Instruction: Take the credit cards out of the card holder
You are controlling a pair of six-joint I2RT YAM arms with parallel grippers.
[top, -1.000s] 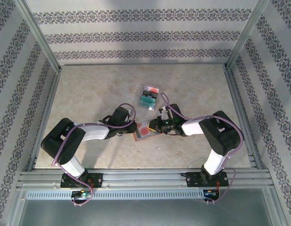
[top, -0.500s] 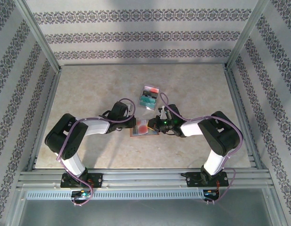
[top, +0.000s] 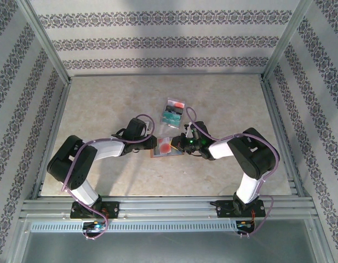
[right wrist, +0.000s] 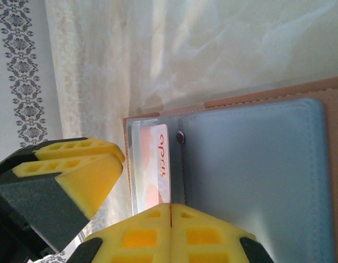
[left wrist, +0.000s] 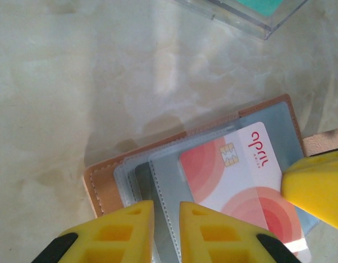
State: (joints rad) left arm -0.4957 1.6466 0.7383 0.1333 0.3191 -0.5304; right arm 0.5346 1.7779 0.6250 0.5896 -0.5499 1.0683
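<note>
Surface: marbled table [top: 103, 104], patterned walls.
Card holder [left wrist: 103, 186]: open flat, centre, between your grippers.
Left gripper [left wrist: 166, 213]: jaws narrowly apart, probably empty.
Right gripper [right wrist: 171, 213]: jaws closed together.
Risk: card [left wrist: 240, 175] may drag holder if sleeve clings.

Fixed camera high behind, looking down on the table [top: 103, 109], both wrist cameras close over one card holder [left wrist: 97, 189]

We reach inward from both sides, wrists low: our left gripper [left wrist: 166, 215] slightly parted, our right gripper [right wrist: 171, 215] pressed together.
</note>
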